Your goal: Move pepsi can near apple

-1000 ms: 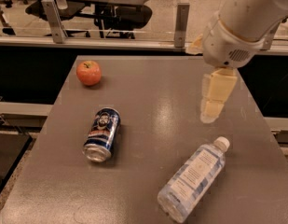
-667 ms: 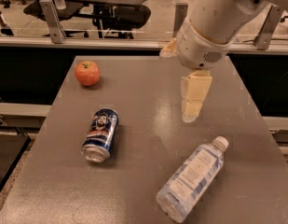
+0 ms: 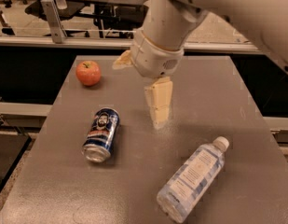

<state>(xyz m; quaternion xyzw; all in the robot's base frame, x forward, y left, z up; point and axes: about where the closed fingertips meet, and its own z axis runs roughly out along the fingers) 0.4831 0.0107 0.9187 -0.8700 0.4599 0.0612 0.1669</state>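
The pepsi can [image 3: 101,134], dark blue with a bearded face, lies on its side left of the table's middle, silver end toward the front. The red-orange apple [image 3: 88,73] sits at the table's far left. My gripper [image 3: 138,93] hangs over the table's middle, right of and above the can and right of the apple. It is open and empty. One cream finger [image 3: 158,101] points down toward the table and the other finger [image 3: 122,60] sticks out to the left. It touches neither the can nor the apple.
A clear plastic water bottle [image 3: 192,178] lies on its side at the front right of the grey table [image 3: 213,97]. Behind the table runs a glass rail [image 3: 55,17], with office chairs and desks beyond. The floor drops away at the table's left edge.
My arm and gripper have swung left from the right side of the table to over its middle, closer to the can. The can, apple and bottle have not moved.
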